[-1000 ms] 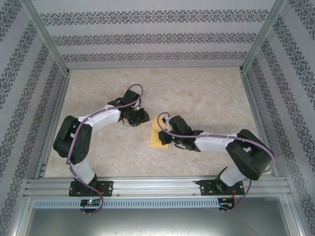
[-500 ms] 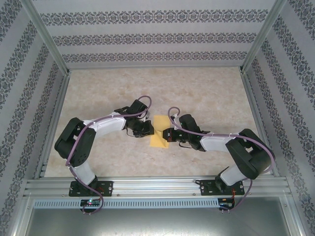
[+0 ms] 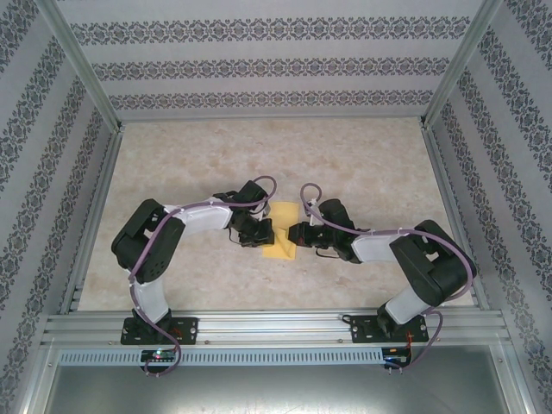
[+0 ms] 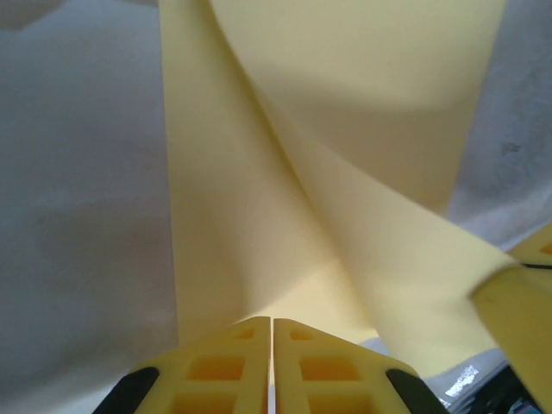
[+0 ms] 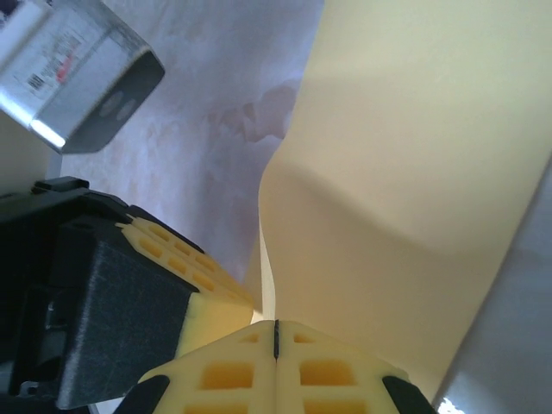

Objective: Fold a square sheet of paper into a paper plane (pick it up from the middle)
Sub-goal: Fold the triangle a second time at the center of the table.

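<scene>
The square sheet of paper (image 3: 283, 216) is plain yellow, bent up at its near half, and lies mid-table between the two grippers. My left gripper (image 3: 265, 233) meets its left side and my right gripper (image 3: 294, 235) its right side, both at the near half. In the left wrist view the left gripper (image 4: 272, 323) is almost shut, and the paper (image 4: 345, 129) rises from its tips in a bent flap. In the right wrist view the right gripper (image 5: 276, 326) is shut with a paper (image 5: 414, 172) edge running into its jaw line. The left fingers (image 5: 172, 250) sit right beside it.
The tan table (image 3: 362, 155) has free room behind and to both sides of the paper. Aluminium rails (image 3: 276, 328) line the near edge, and patterned walls (image 3: 276, 65) close the back and sides. Both arms reach inward, elbows out.
The left gripper moved right and nearer, up to the paper's left side. The right gripper moved only a little and is at the paper's right edge. Only the right one now pinches it.
</scene>
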Controlling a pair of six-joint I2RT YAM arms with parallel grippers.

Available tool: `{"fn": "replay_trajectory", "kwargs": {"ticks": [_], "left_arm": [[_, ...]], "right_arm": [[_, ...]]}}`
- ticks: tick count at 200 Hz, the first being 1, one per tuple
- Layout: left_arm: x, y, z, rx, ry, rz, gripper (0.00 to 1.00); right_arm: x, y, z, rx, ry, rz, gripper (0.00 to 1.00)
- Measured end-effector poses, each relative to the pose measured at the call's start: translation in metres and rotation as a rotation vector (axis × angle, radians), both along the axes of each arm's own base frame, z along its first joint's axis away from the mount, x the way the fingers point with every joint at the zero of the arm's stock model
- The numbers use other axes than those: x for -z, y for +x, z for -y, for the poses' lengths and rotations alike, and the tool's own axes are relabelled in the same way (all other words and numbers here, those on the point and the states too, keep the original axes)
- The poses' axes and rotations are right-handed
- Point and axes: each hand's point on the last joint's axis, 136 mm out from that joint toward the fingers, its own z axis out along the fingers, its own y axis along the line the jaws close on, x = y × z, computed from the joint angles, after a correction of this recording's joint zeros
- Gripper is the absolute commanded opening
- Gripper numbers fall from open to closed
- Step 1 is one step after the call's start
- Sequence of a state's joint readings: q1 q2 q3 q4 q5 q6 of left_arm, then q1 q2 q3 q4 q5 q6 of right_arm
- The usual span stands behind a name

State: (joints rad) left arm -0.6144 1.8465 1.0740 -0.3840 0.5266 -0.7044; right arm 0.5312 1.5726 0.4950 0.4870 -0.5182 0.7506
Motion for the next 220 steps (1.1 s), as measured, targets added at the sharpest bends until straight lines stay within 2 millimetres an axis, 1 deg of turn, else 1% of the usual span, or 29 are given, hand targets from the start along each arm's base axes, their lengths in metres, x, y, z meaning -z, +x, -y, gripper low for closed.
{"fn": "replay_trajectory", "kwargs": {"ticks": [17,50,122,169,220], "left_arm": [[0.005,-0.002,-0.002,0.002,0.011,-0.015,0.11],[0.004,0.000,-0.002,0.008,0.020,-0.009,0.10],[0.005,0.001,-0.002,0.014,0.030,-0.007,0.10],[0.005,0.001,-0.002,0.016,0.030,-0.005,0.10],[0.005,0.001,-0.002,0.020,0.029,-0.003,0.10]], "right_arm": [[0.001,0.003,0.004,0.011,0.004,-0.008,0.00],[0.008,0.004,0.011,0.013,-0.011,-0.043,0.00],[0.015,0.012,0.007,-0.059,-0.036,-0.083,0.02],[0.017,0.014,0.007,-0.089,-0.049,-0.098,0.03],[0.028,0.014,0.006,-0.106,-0.074,-0.132,0.03]]}}
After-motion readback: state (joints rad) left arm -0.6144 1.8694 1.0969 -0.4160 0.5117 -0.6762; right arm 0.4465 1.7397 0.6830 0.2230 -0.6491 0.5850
